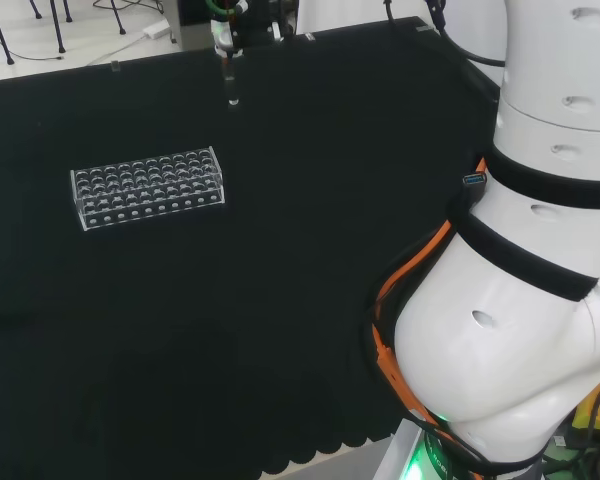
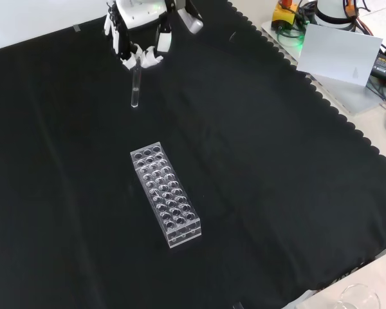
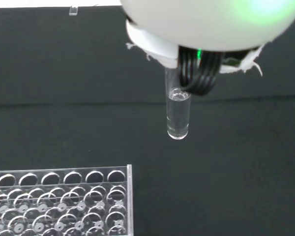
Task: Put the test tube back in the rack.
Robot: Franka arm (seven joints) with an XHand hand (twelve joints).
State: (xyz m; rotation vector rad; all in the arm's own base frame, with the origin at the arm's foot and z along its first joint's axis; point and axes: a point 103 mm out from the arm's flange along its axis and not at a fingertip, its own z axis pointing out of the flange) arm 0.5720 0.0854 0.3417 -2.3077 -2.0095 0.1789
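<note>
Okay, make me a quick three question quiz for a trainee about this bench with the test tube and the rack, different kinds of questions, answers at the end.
1. True or false: the test tube is already seated in the rack.
2. Multiple choice: in the front view, the hand holds the tube A) lying flat on the cloth, B) hanging roughly upright above the cloth, C) tipped over the rack.
3. Short answer: in the front view, where is the rack relative to the hand?

Key
1. False; it is in the hand, away from the rack.
2. B.
3. Lower in the view, nearer the camera, slightly to the right.
</note>
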